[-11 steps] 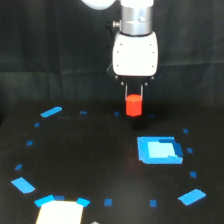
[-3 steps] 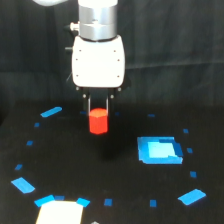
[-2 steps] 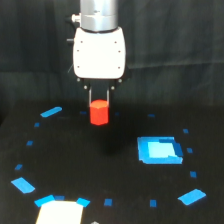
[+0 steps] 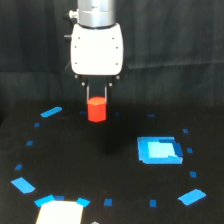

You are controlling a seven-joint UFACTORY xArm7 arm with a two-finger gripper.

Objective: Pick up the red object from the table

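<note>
The red object [image 4: 97, 110] is a small red-orange stubby cylinder. It hangs between the thin fingers of my gripper [image 4: 97, 102], which is shut on it. The white gripper body [image 4: 97, 48] sits above it at the top middle of the exterior view. The object is held above the black table [image 4: 75, 165], clear of the surface. The fingertips are partly hidden by the object.
A large blue square patch [image 4: 158, 149] lies on the exterior view's right. Small blue tape marks ring the table, such as one [image 4: 51, 111] at the left and one [image 4: 193, 197] at the lower right. A white block [image 4: 59, 213] sits at the bottom edge.
The gripper with the red object has moved from the exterior view's right toward the left, then risen a little higher above the table over the last second.
</note>
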